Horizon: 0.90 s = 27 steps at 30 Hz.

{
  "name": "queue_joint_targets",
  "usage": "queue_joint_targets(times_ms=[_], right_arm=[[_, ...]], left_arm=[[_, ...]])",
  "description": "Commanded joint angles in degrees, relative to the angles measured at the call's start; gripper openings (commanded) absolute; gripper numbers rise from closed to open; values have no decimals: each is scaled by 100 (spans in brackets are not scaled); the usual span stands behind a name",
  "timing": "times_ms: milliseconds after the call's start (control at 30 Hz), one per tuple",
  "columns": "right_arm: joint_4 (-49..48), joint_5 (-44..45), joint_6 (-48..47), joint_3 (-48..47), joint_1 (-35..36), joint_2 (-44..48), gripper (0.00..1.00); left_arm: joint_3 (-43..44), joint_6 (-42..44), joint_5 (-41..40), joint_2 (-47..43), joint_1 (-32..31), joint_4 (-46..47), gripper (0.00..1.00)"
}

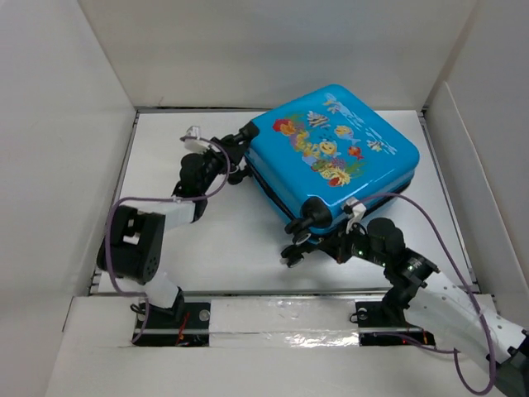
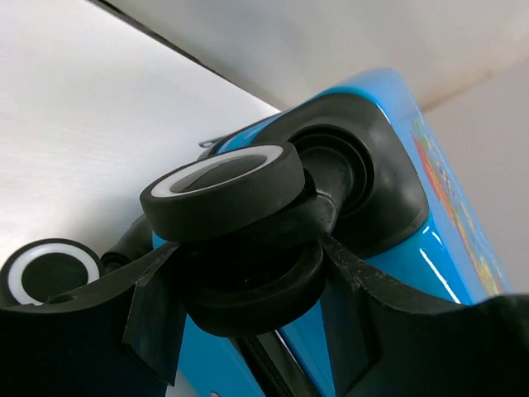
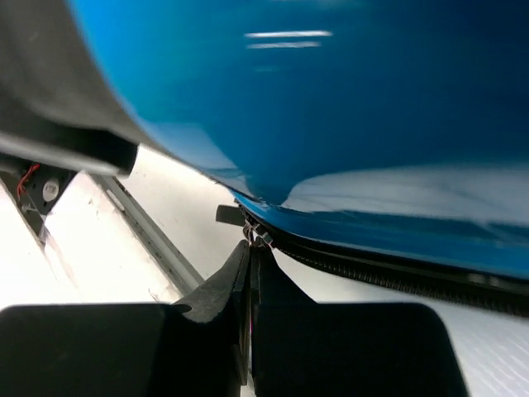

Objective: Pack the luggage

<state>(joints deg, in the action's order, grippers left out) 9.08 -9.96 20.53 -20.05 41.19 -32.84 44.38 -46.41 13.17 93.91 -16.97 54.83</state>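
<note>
Toward the table's far-left corner, the left gripper stands half-open, its fingers clamped either side of a black twin caster at the luggage's left corner. The luggage lies flat and closed, turned diagonally, over the far-right part of the table. At its near edge the right gripper has its jaws pressed together, tips at the zip seam. I cannot tell whether they pinch the pull.

White tabletop, boxed in by plain white panels: back wall, left wall, right wall. Along the near edge, a white ledge crossed by a glossy tape strip.
</note>
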Motion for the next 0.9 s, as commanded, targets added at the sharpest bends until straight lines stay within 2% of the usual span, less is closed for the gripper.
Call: queue_joint_targets(times_ms=[0, 167, 233, 267, 333, 367, 400, 433, 500, 567, 633, 667, 700, 767, 800, 833, 867], right_arm=[[-1330, 162, -391, -806, -900, -362, 0], [-1620, -1068, -489, -1606, -2253, -960, 0], [-1820, -1341, -393, -1616, -2317, -1127, 0], [-2014, -1334, -288, -1311, -2265, -1198, 0], [-2914, -1168, 247, -757, -1897, -1242, 0], [-3243, -1053, 458, -102, -1704, -1286, 0], [-3638, -896, 939, 235, -1206, -1295, 0], [-4320, -276, 1222, 569, -931, -1269, 0], [-4870, 360, 1653, 1220, -386, -1181, 0], [-4417, 1352, 1612, 1154, 265, -1120, 0], [-3743, 2046, 1253, 838, 460, -988, 0], [-3512, 2120, 1251, 697, 408, -935, 0], [-3275, 2094, 1060, 574, 347, -865, 0], [-2983, 1876, 883, 345, 75, -672, 0], [-2939, 1770, 752, 301, -31, -636, 0], [-2860, 1499, 698, 239, -206, -636, 0], [-2833, 1383, 698, 221, -260, -662, 0]], left_arm=[[-797, 28, 344, -1171, -288, 1038, 0], [-2062, -307, 301, -2260, -719, 1162, 0], [-2266, -307, 142, -2534, -1034, 961, 0], [-2415, -316, 99, -2735, -1132, 899, 0], [-2513, -447, -33, -2886, -1351, 801, 0], [-2557, -500, -68, -2974, -1544, 801, 0], [-2557, -544, -165, -3001, -1616, 801, 0], [-2557, -683, -183, -3010, -1686, 836, 0], [-2540, -746, -192, -3001, -1739, 1038, 0], [-2348, -720, -131, -2905, -1739, 1039, 0], [-1962, -572, 613, -2608, -1957, 969, 0], [-1812, -423, 617, -2519, -1959, 803, 0], [-1636, -230, 939, -2448, -2185, 540, 14], [-1381, 236, 995, -2456, -2502, -178, 43], [-1379, 603, 708, -2535, -2652, -366, 83], [-1406, 772, 522, -2666, -2836, -655, 99], [-1423, 774, 520, -2719, -2838, -727, 99]])
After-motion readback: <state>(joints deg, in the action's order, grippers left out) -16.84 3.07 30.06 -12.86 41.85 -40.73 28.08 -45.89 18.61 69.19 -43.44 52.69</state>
